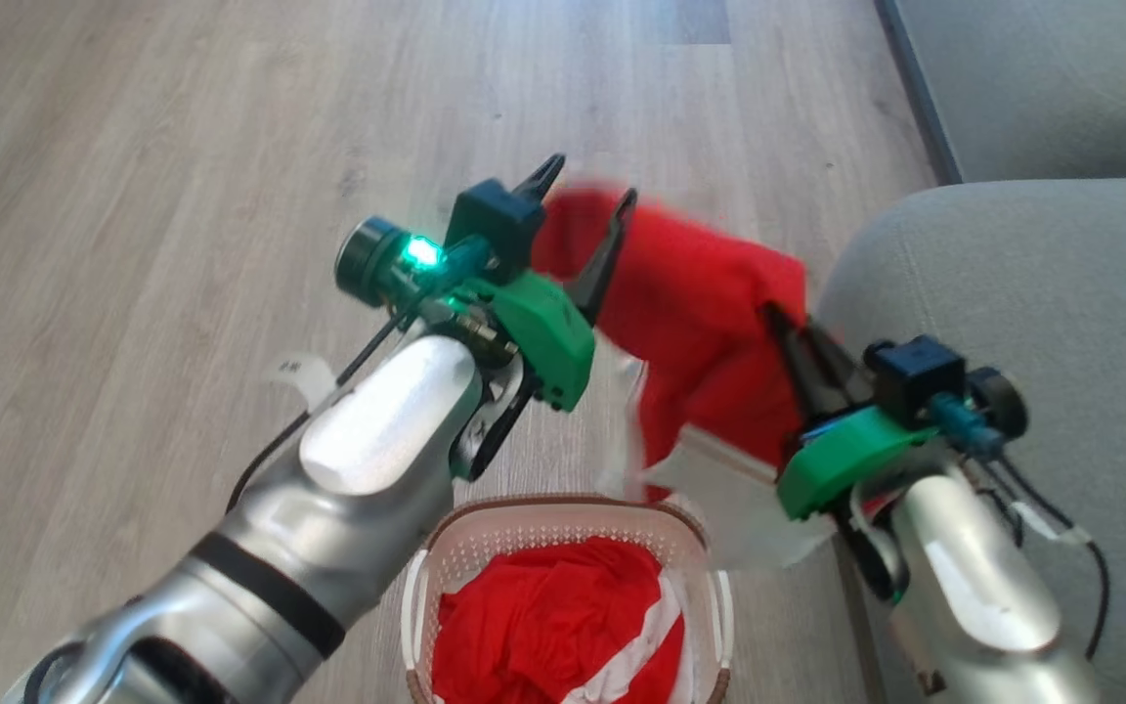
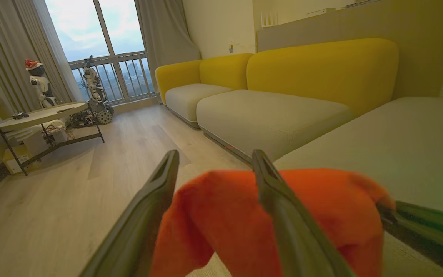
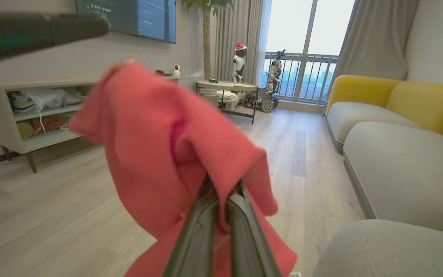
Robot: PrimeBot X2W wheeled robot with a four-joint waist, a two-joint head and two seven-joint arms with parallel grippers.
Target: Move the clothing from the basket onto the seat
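Note:
A red garment (image 1: 700, 303) hangs in the air above the floor between my two grippers. My right gripper (image 1: 786, 328) is shut on its right end, right beside the grey seat (image 1: 1013, 293); in the right wrist view the cloth (image 3: 160, 154) bunches over the shut fingertips (image 3: 221, 190). My left gripper (image 1: 578, 210) stands open, and the garment's left end hangs loose behind its fingers. Below, at the frame's bottom edge, sits the cream basket (image 1: 524, 536) with more red and white clothing (image 1: 543, 626) inside.
Pale wood floor (image 1: 182, 196) spreads to the left. The seat's rounded corner (image 3: 379, 246) is close on the right. Farther off stand yellow-backed sofa sections (image 2: 267, 119), a round coffee table (image 2: 40, 113) and a low shelf unit (image 3: 25, 115).

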